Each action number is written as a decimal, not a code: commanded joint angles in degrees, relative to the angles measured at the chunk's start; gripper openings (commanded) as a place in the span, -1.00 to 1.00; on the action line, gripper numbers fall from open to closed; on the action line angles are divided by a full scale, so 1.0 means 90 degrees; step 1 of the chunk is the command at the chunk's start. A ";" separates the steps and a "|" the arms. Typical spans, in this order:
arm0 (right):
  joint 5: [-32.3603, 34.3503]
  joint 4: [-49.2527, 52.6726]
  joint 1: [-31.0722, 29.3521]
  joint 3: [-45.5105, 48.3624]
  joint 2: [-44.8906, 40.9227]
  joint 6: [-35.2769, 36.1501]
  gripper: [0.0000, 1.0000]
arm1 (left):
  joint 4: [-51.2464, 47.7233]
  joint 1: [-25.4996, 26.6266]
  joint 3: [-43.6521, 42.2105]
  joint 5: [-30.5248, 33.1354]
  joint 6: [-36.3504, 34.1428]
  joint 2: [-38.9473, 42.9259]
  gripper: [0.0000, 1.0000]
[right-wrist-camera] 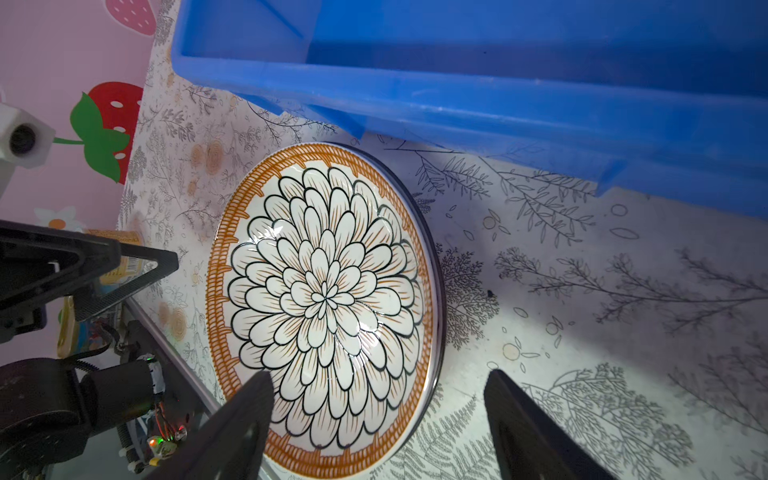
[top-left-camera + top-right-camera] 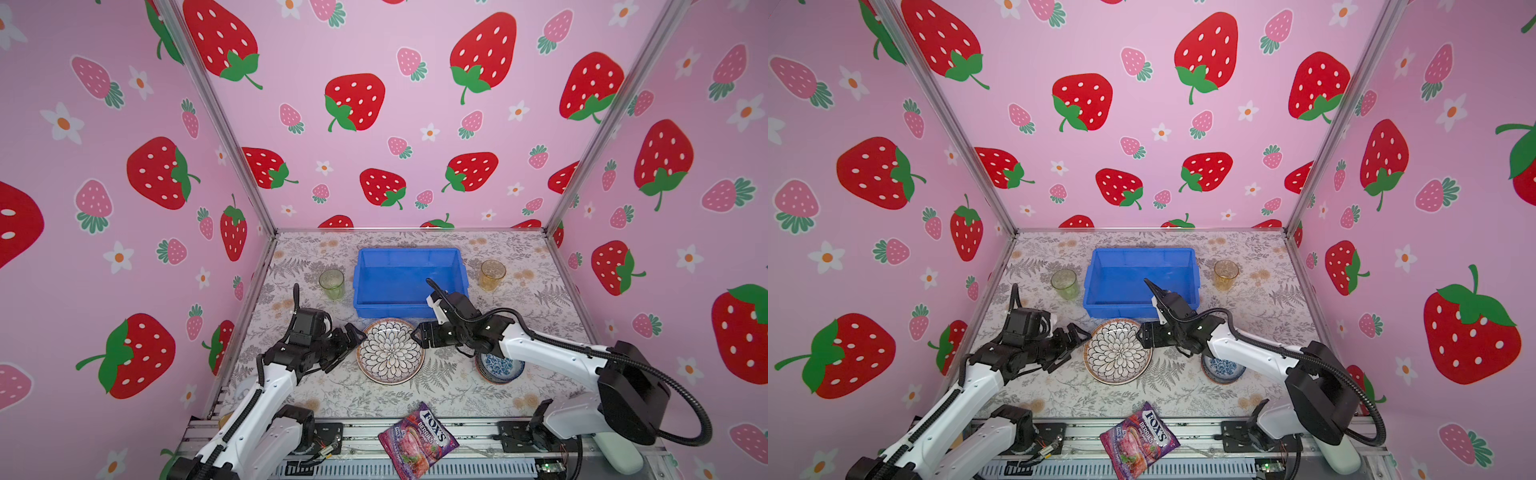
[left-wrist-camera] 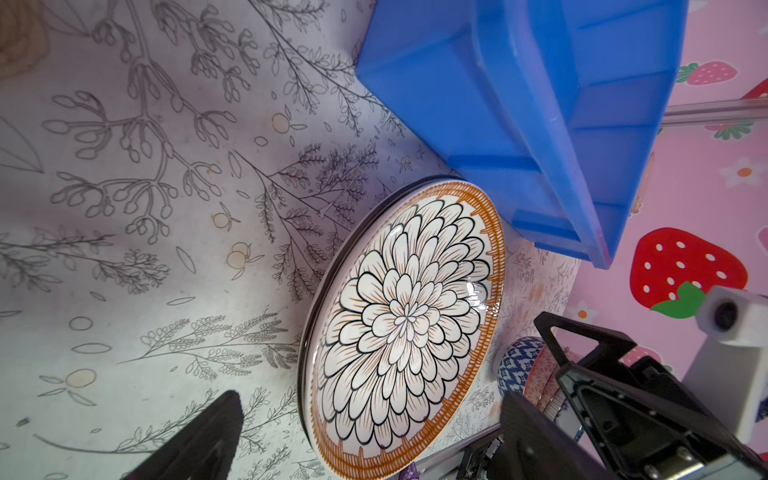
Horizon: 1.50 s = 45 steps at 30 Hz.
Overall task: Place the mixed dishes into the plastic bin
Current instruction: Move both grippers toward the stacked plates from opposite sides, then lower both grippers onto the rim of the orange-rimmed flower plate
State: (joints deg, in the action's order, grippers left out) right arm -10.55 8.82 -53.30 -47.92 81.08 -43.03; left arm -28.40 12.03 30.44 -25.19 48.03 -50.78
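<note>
Left gripper (image 2: pixel 348 350) and right gripper (image 2: pixel 417 337) are seen spread wide and empty at opposite edges of the plate (image 2: pixel 390 351), which lies just beside the bin (image 2: pixel 386 309). Only in the right wrist view is the plate's rim seen between the right jaws; the green tumbler (image 2: pixel 331 283) and amber tumbler (image 2: pixel 493 274) flanking the bin are shown in the top views alone.

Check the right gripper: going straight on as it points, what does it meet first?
The flower plate: the right gripper points at its rim, jaws open astride the edge in the wrist view. Height is unclear, so it could catch the rim or skim over it.
</note>
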 commanded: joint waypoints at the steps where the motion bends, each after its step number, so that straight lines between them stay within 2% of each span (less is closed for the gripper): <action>1: -0.0078 -0.0211 -0.0080 0.0099 0.0134 -0.0296 0.64 | 0.0237 0.0099 -0.0023 0.0104 0.0099 -0.0095 0.98; 20: -0.0245 -0.0512 -0.0256 0.0146 0.0713 -0.0551 0.66 | 0.0546 0.0282 -0.0219 0.0221 0.0142 -0.0363 0.98; 45: -0.0552 -0.0702 -0.0391 -0.0041 0.0828 -0.0705 0.65 | 0.0765 0.0470 -0.0238 0.0232 0.0193 -0.0568 0.99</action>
State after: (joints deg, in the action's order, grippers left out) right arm -13.47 3.40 -55.55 -47.07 88.58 -48.07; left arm -21.93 15.86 28.53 -23.55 49.32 -55.88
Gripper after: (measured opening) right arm 0.825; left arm 0.994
